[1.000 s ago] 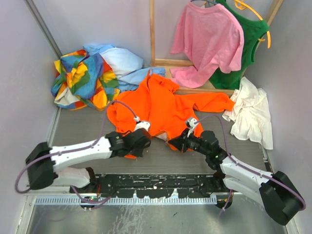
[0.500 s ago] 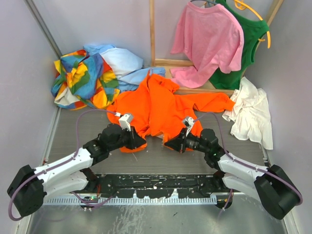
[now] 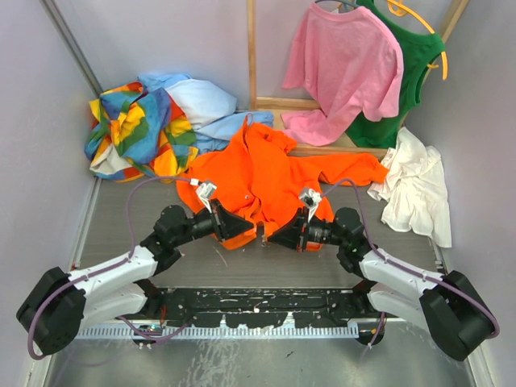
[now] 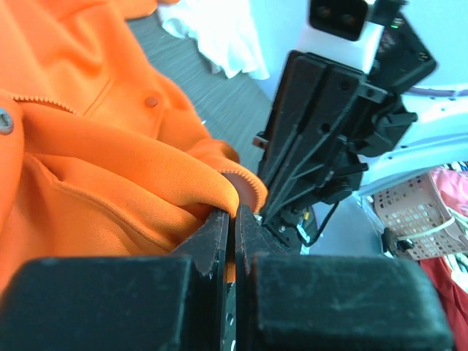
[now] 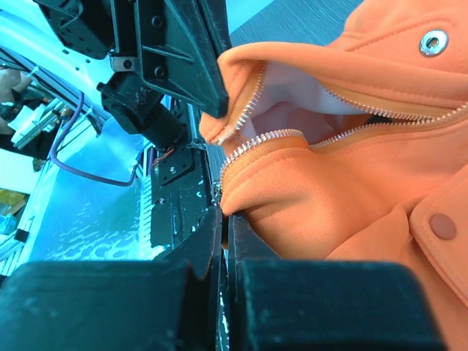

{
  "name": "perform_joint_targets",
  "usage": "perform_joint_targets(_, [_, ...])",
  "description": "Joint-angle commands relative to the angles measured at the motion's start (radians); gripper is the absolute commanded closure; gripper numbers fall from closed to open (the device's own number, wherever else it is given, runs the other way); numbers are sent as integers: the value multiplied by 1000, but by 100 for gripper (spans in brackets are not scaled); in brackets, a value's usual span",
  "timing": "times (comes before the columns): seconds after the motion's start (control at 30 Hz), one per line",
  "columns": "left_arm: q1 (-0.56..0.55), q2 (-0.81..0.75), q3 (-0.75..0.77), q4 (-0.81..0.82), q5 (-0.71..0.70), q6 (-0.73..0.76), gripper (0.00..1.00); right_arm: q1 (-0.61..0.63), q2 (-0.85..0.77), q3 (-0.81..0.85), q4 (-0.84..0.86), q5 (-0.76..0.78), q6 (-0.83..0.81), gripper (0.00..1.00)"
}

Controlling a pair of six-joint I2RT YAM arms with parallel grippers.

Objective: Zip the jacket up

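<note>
The orange jacket (image 3: 270,173) lies in the middle of the grey table, its bottom hem towards the arms. My left gripper (image 3: 251,230) is shut on one bottom corner of the jacket (image 4: 110,183), and my right gripper (image 3: 272,236) is shut on the facing corner (image 5: 351,197). The two grippers nearly meet nose to nose at the hem. The right wrist view shows the open silver zipper teeth (image 5: 252,142) and the pale lining (image 5: 292,95). A metal snap (image 5: 434,42) shows on the flap.
A multicoloured patchwork garment (image 3: 137,129) and a light blue cloth (image 3: 201,105) lie at the back left. A pink T-shirt (image 3: 343,68) and a green shirt (image 3: 411,72) hang at the back right on a wooden frame. A white cloth (image 3: 415,189) lies at the right.
Both grippers have drawn the jacket's two bottom corners inward towards each other. The left arm swung its elbow outward and its gripper moved right; the right gripper moved left.
</note>
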Motion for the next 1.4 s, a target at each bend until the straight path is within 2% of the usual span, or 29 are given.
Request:
perform_joint_targets(0.0, [4,-18,-8,259,92,24,100,-32,-24,63,74,-94,29,99])
perform_joint_targets(0.1, [4,-23,-32,356,96,44,100,-67,-40,71,73,-116,48,99])
perform_joint_targets(0.2, [4,-16,-73,444,33,81,100,-93,-18,81,104,-157,83,99])
perform_joint_targets(0.37, [4,23,-99,565,1,109,100,-97,21,77,210,-194,159,99])
perform_joint_targets(0.5, [3,45,-105,637,-11,115,100,-96,17,76,223,-196,173,99])
perform_joint_targets(0.67, [2,58,-89,650,6,138,100,-95,20,78,247,-175,199,99])
perform_joint_targets(0.9, [-14,107,-66,684,17,131,100,-71,83,55,439,-150,304,99])
perform_joint_targets(1.37, [-38,194,-54,796,44,75,100,-55,118,33,429,-88,271,99])
